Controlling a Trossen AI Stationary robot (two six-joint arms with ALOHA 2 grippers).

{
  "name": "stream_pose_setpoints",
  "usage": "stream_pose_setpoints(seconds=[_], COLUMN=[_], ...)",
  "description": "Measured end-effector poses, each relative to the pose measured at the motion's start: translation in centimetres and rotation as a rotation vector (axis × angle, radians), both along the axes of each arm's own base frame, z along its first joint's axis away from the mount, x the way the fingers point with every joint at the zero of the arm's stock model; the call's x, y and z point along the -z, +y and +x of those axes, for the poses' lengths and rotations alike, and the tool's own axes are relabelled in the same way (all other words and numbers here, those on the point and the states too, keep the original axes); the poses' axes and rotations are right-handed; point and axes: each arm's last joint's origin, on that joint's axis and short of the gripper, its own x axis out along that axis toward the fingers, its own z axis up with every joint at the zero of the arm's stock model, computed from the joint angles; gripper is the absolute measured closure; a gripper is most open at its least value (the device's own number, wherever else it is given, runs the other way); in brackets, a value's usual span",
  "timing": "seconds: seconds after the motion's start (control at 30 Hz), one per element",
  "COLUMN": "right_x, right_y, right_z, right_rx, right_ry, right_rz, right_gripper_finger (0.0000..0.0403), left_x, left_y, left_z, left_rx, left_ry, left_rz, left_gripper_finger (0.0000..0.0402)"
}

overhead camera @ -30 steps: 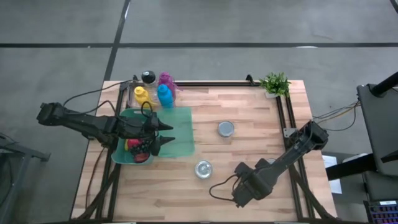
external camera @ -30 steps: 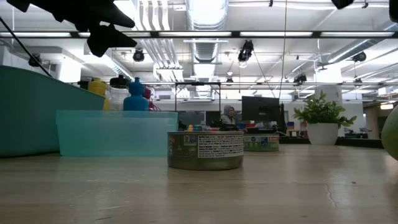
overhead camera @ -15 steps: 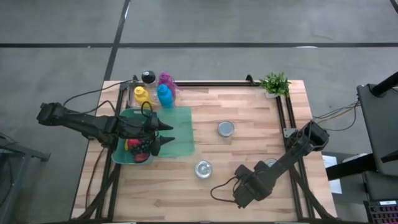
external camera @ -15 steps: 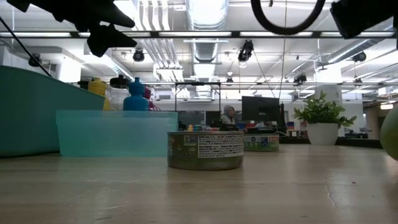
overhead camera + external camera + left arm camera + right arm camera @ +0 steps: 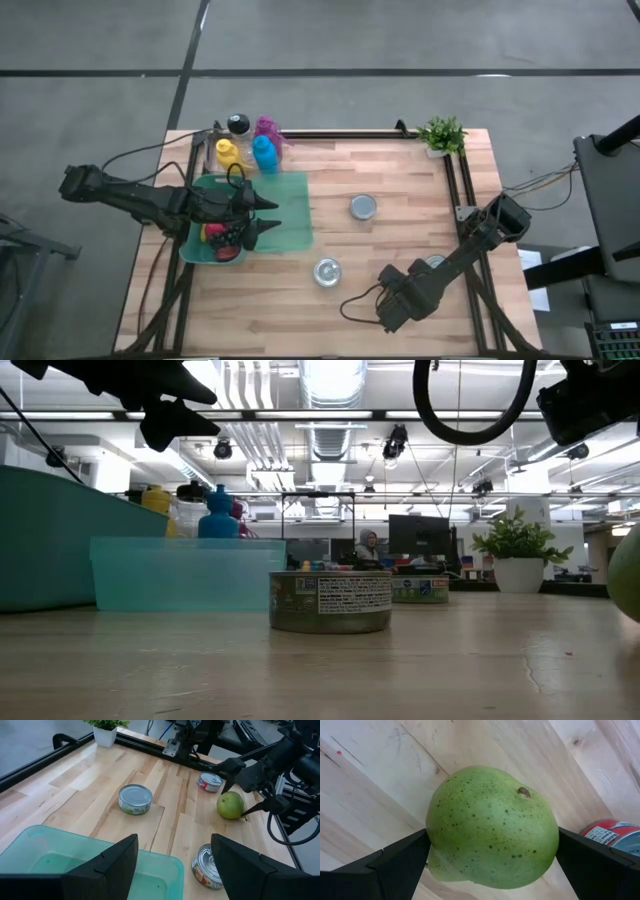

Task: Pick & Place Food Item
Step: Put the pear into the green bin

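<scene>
Two dark fingers of the right gripper (image 5: 490, 865) flanked the green pear (image 5: 492, 827) on the table, just beside the red-labelled can (image 5: 612, 840); whether they pressed it I could not tell. Being round, it might roll free if squeezed off-centre. Over the green bin (image 5: 290, 215), the left gripper (image 5: 172, 865) hung part open, empty.

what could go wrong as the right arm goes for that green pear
1. The pear is round and sits between the right gripper's open jaws; if they close off-centre it may squirt out or roll across the table.
2. A red-labelled can lies close beside the pear, so a finger could clip it.
3. The left gripper hovers over the teal bin; a drop-off there risks the arms meeting.
</scene>
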Motion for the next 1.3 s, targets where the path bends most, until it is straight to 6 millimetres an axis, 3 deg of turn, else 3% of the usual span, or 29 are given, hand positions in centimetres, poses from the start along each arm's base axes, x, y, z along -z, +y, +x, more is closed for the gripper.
stream_pose_setpoints(seconds=[1.3], right_x=[-0.13], right_y=[0.17], right_z=[0.30], right_rx=[-0.001], right_ry=[-0.026], right_rz=[-0.003], right_gripper_finger=[0.0003], left_x=[0.00], left_y=[0.01], left_z=[0.00], left_rx=[-0.002], left_ry=[0.000], left_rz=[0.001], left_gripper_finger=[0.0147])
